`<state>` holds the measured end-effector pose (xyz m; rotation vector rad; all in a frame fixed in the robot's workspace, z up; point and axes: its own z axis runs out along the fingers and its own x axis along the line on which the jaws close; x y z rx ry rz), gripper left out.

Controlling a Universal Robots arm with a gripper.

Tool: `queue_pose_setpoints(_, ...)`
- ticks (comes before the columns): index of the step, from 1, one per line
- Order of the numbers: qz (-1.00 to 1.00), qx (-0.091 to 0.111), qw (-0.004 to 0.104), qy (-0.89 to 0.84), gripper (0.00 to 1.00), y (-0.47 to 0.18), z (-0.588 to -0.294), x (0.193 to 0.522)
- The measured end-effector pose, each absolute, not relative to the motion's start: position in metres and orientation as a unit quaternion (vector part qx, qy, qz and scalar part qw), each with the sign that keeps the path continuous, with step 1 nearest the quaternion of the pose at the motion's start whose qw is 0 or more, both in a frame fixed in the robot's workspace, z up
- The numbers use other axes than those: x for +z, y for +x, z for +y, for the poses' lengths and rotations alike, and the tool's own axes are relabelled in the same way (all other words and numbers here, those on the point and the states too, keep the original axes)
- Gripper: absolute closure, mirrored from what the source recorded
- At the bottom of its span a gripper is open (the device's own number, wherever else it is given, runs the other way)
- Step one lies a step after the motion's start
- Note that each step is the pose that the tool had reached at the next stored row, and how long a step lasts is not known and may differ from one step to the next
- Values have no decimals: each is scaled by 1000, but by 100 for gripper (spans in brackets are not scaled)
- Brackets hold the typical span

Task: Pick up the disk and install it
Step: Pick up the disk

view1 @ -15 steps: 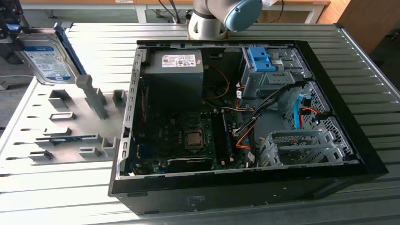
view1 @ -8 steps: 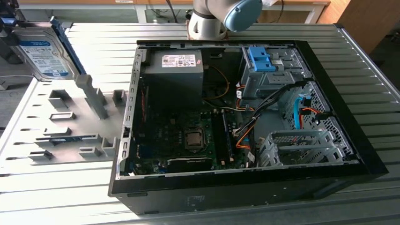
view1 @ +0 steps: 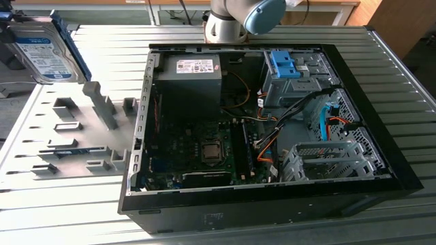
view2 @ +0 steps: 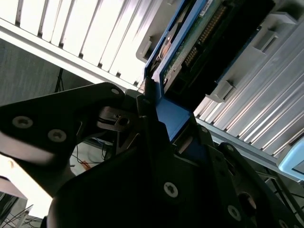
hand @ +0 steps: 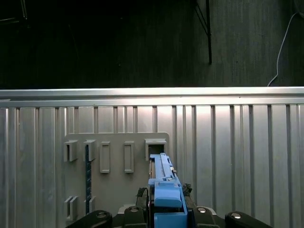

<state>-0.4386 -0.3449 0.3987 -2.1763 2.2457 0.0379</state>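
**A:** Why does the disk stand on edge at the exterior view's left?

**B:** The jaws are clenched on its blue frame, holding it above the grey rack, well apart from the open computer case further right.

**A:** What do the wrist views add?

**B:** The first wrist view shows the frame edge-on over the rack's slots. The second shows the disk's green circuit board.

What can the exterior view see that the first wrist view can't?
Exterior view adds: the open black computer case, the grey-and-blue robot arm, and the white-and-blue label on the flat silver metal disk. First wrist view adds: the black pincer clamped on that disk's blue plastic frame. Both share: the disk, the grey slotted holder plate and the ribbed metal table.
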Motion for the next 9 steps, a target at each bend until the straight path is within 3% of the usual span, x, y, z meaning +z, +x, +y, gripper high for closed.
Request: queue_pose_setpoints(9,718,12,7,-696,63,-439,-345,416)
